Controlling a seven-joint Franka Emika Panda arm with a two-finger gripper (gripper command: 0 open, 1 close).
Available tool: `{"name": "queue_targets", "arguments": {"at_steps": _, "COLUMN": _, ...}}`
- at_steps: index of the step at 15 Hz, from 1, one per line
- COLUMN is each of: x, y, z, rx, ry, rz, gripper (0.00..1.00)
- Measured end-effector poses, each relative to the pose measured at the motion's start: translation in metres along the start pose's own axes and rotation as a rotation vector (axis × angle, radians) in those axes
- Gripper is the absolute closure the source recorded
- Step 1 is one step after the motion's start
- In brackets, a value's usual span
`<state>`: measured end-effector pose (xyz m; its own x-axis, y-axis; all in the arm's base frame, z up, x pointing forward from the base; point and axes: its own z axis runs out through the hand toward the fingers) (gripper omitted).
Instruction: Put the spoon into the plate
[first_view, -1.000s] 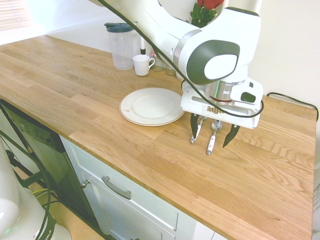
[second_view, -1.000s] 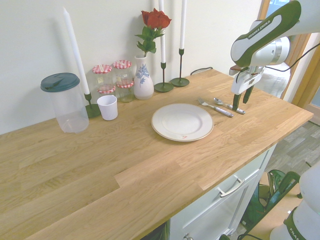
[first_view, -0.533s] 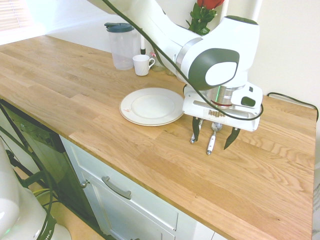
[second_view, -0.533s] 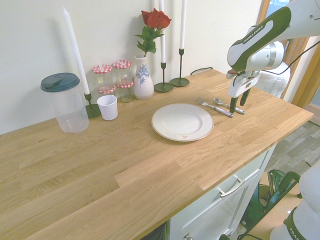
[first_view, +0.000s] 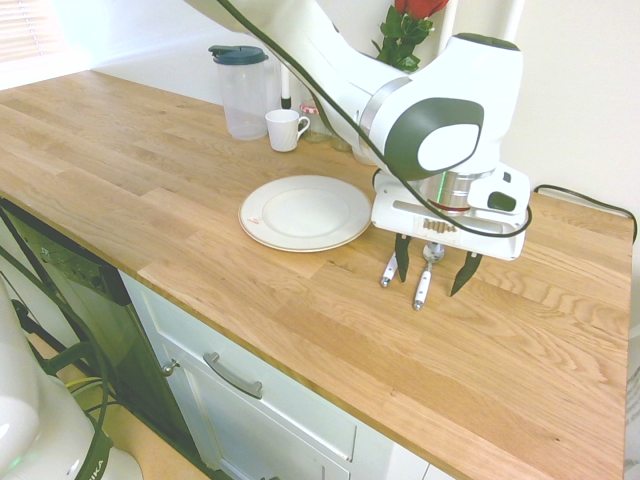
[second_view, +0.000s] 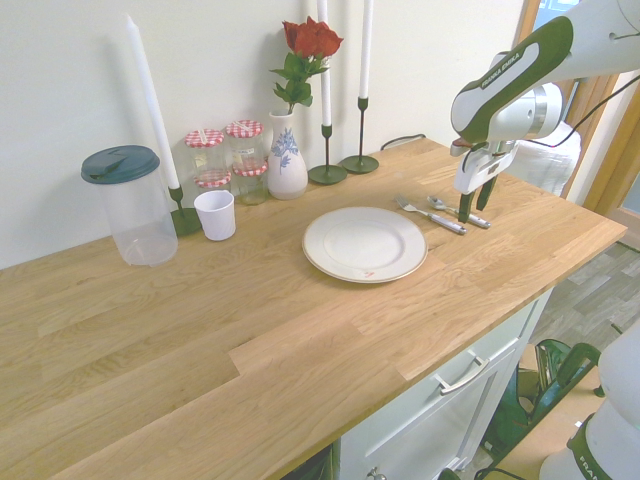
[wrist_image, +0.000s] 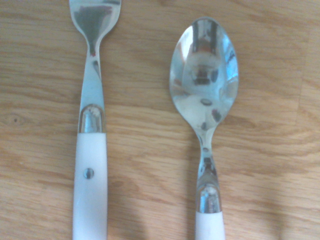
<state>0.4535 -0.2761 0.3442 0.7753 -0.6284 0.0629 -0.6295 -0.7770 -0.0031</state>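
Jaws (first_view: 434, 272) spread, poised over the spoon (wrist_image: 204, 100) | spoon flat on the wooden bench (first_view: 150, 190) beside the fork (wrist_image: 91, 150) | plate (first_view: 305, 212) nearby

Wooden worktop (second_view: 200, 340), oak planks, running along a pale wall. Near the wall, clear plastic jug (second_view: 130, 207) with dark teal lid, upright. Just beside it, small white mug (second_view: 215, 215); in the first exterior view the mug (first_view: 285, 129) stands beside the jug (first_view: 243, 92). Behind the mug, four glass jars with red-checked lids (second_view: 226, 160). Next along, white vase with blue pattern (second_view: 286, 158) holding a red rose (second_view: 313, 38). Tall white candles in dark holders: one (second_view: 152, 105) by the jug, two more (second_view: 343, 90) past the vase. Fork with white handle (second_view: 430, 215) lying flat on the wood, sharp in the wrist view (wrist_image: 91, 150). Below the worktop edge, white drawer front with metal handle (first_view: 232, 375).
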Motion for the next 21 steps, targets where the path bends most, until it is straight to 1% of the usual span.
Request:
{"name": "queue_targets", "arguments": {"at_steps": 18, "x": 0.012, "y": -0.003, "z": 0.009, "rx": -0.008, "ry": -0.007, "rz": 0.004, "gripper": 1.00}}
{"name": "queue_targets", "arguments": {"at_steps": 20, "x": 0.015, "y": -0.006, "z": 0.003, "rx": 0.008, "ry": -0.005, "rz": 0.014, "gripper": 1.00}}
{"name": "queue_targets", "arguments": {"at_steps": 21, "x": 0.019, "y": -0.010, "z": -0.007, "rx": 0.019, "ry": 0.001, "rz": 0.018, "gripper": 1.00}}
